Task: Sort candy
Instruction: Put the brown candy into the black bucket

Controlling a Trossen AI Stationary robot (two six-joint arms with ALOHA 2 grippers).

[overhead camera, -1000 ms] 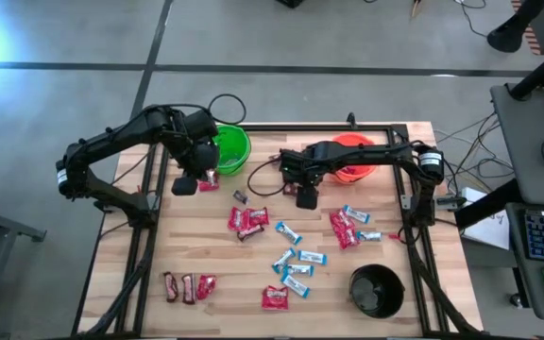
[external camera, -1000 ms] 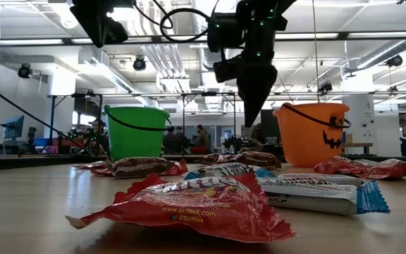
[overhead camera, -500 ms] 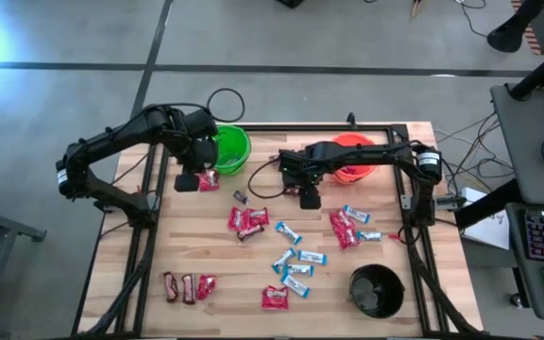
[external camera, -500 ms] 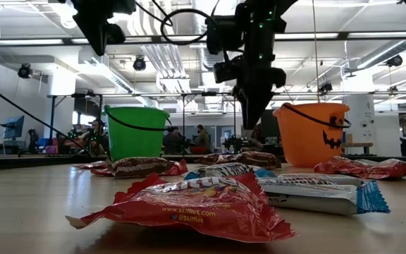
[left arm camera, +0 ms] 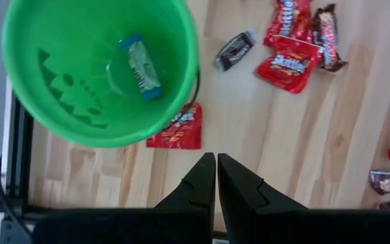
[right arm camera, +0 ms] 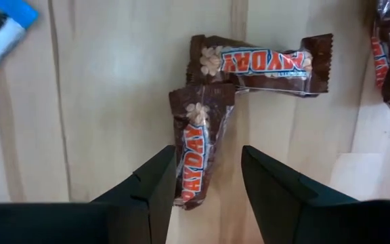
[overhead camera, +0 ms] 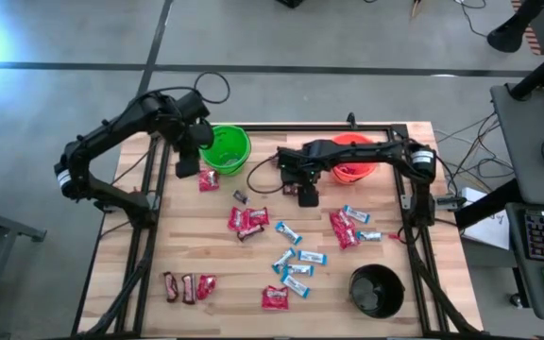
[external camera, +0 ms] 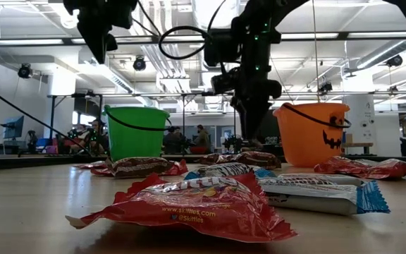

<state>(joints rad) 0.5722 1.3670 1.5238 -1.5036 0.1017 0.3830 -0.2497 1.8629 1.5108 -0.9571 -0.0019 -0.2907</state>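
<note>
Candy lies scattered on the wooden table: red packets, light-blue bars and brown bars. My left gripper hangs shut and empty beside the green bucket, which holds one light-blue bar. A red packet lies flat against the bucket's foot. My right gripper is open, pointing down near the orange bucket. Its fingers stand on either side of a brown bar without touching it. A second brown bar lies across the first bar's far end.
A black bucket stands at the near right corner. More red packets and light-blue bars lie right of centre. A small dark sweet lies between the two grippers. A black frame runs along the table's edges.
My left gripper has swung toward the table's far edge alongside the green bucket, rolling as it went, and stayed shut. My right gripper has sunk toward the table over the brown bars and rolled about its own axis, still open.
</note>
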